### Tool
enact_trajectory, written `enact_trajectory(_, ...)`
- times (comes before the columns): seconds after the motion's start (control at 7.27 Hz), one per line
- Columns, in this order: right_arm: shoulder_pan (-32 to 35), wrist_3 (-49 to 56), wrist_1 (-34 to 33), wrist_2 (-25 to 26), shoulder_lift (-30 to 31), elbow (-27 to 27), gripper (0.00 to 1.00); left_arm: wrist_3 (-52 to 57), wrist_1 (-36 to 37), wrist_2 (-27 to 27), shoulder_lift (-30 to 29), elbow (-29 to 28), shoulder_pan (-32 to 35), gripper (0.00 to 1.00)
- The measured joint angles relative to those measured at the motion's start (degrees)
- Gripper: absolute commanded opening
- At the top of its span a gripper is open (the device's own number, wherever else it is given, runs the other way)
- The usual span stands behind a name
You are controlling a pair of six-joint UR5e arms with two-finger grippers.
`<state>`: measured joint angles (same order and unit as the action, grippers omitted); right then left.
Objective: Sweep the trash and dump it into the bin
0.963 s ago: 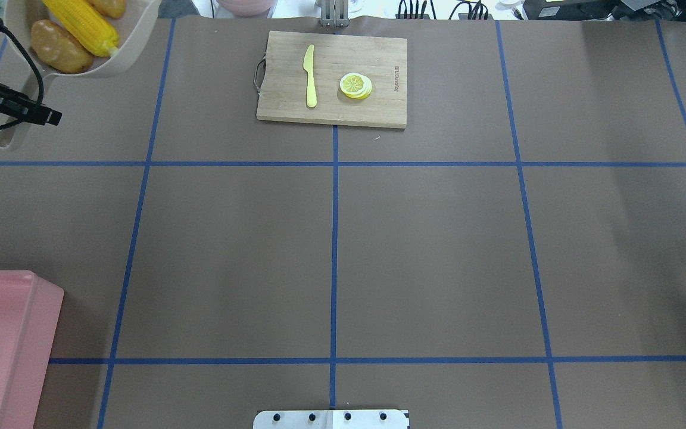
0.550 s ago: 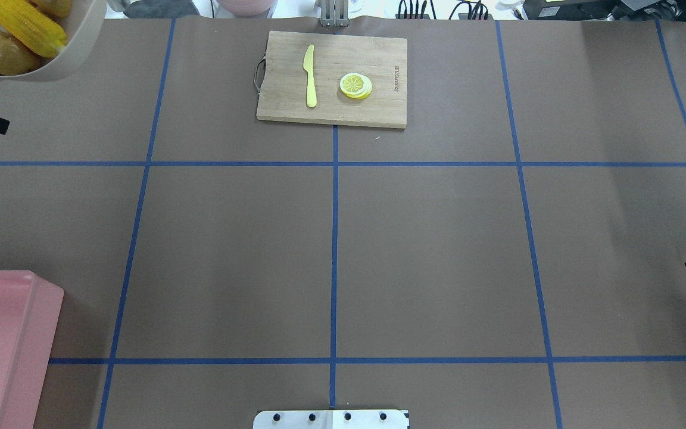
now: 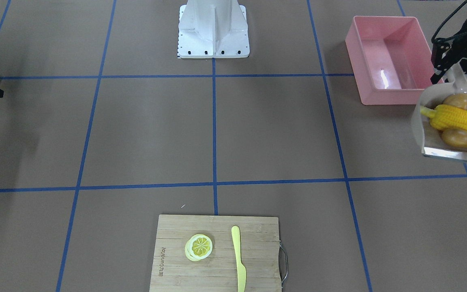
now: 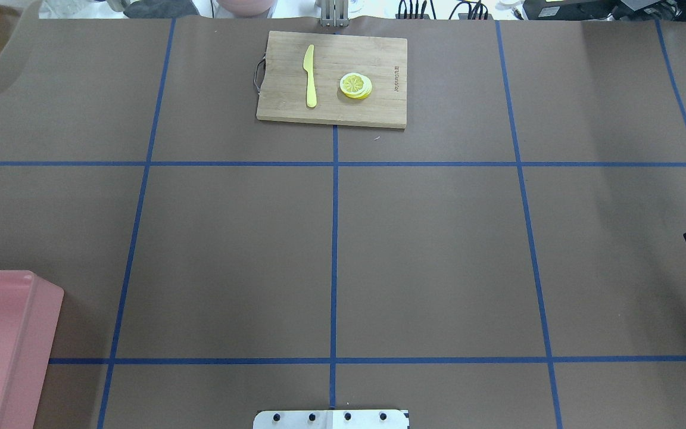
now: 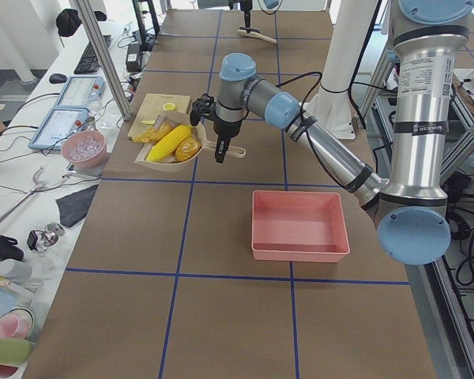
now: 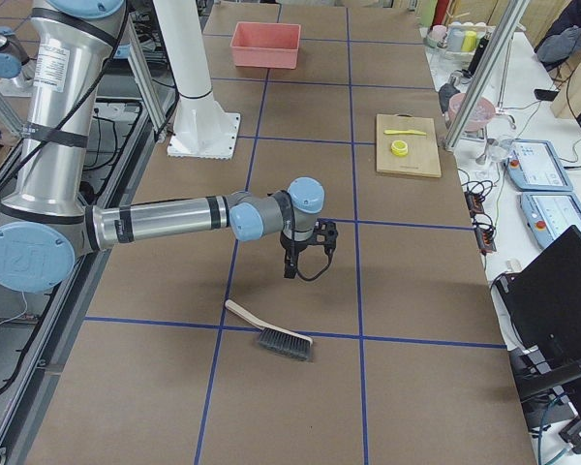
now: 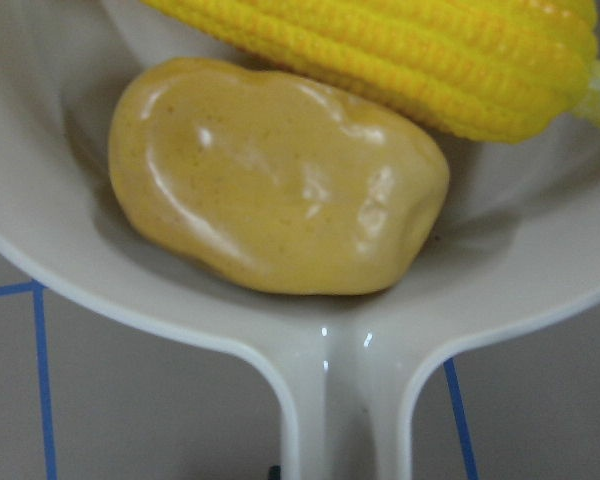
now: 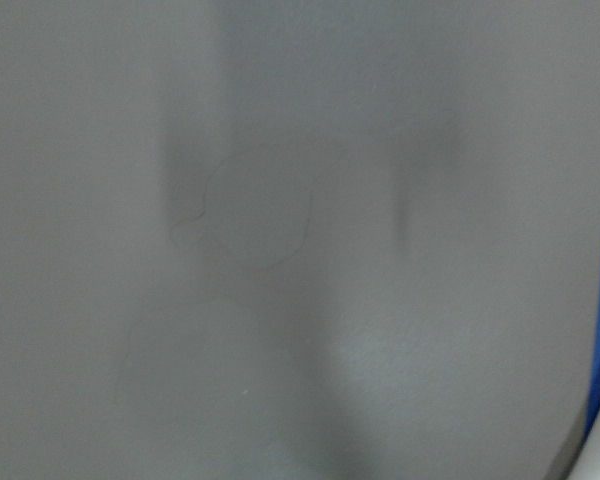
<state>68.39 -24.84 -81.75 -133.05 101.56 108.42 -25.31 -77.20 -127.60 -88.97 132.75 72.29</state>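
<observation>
Brown paper-covered tabletop [image 4: 438,250] gridded with blue tape [image 4: 334,250], evenly lit.
A white side bench [image 5: 20,99] carrying tablets [image 5: 61,126] and cables [image 4: 414,9] runs along the tabletop's far edge, beside aluminium frame posts [image 5: 103,55].

We are looking at a wooden cutting board [image 4: 331,79] lying at the top centre of the overhead view, with a pale yellow knife [image 4: 309,76] and a lemon slice [image 4: 355,85] resting apart on it. A beige dustpan [image 3: 420,121] is showing at the front view's right edge. In the right-side view a brush [image 6: 281,339] is lying at lower centre.
</observation>
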Motion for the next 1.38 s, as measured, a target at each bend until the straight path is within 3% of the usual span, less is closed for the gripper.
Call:
enact_trajectory(0.28, 7.17, 8.77, -1.54, 3.56, -1.05, -2.99, 1.0, 0.0, 8.04, -0.38, 3.01, 5.36, 2.04, 0.0)
enact_trajectory(0.55, 14.28, 13.22, -2.86, 3.7, -0.95, -6.78, 1.0, 0.0, 10.13, -1.66, 7.53, 8.92, 4.43, 0.0)
enact_trajectory(1.1, 17.86, 15.13, -3.4, 3.84, 0.06, -8.05, 1.0, 0.83, 9.57, -1.89, 16.56, 14.34, 5.7, 0.0)
enact_trajectory(1.38, 17.96, 15.17, -3.36, 4.04, -0.04, -7.92, 1.0, 2.59, 4.13, -1.52, 21.69, 13.46, 5.74, 0.0)
